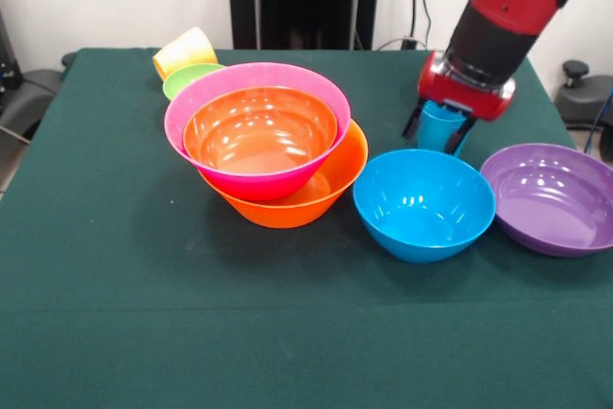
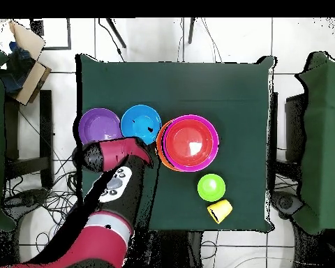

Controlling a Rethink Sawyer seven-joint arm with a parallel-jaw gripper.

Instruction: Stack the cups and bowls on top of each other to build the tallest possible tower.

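Note:
The tower stands left of centre: a large orange bowl (image 1: 337, 182) holds a large pink bowl (image 1: 283, 181), and a red-orange bowl (image 1: 259, 136) sits inside that. In the overhead view the tower (image 2: 190, 143) is mid-table. My gripper (image 1: 440, 133) is right of the tower, behind the blue bowl (image 1: 424, 203), shut on a light blue cup (image 1: 441, 126) held upright. The cup's bottom is hidden. A purple bowl (image 1: 551, 198) sits at the far right. A small green bowl (image 1: 189, 79) and a yellow-orange cup (image 1: 185, 50) on its side lie behind the tower.
The green cloth table (image 1: 144, 265) ends at its front edge near the bottom. In the overhead view my arm (image 2: 118, 157) covers the gripper, beside the purple bowl (image 2: 100, 126) and blue bowl (image 2: 140, 123). The green bowl (image 2: 211, 187) and yellow cup (image 2: 220, 210) lie near my base.

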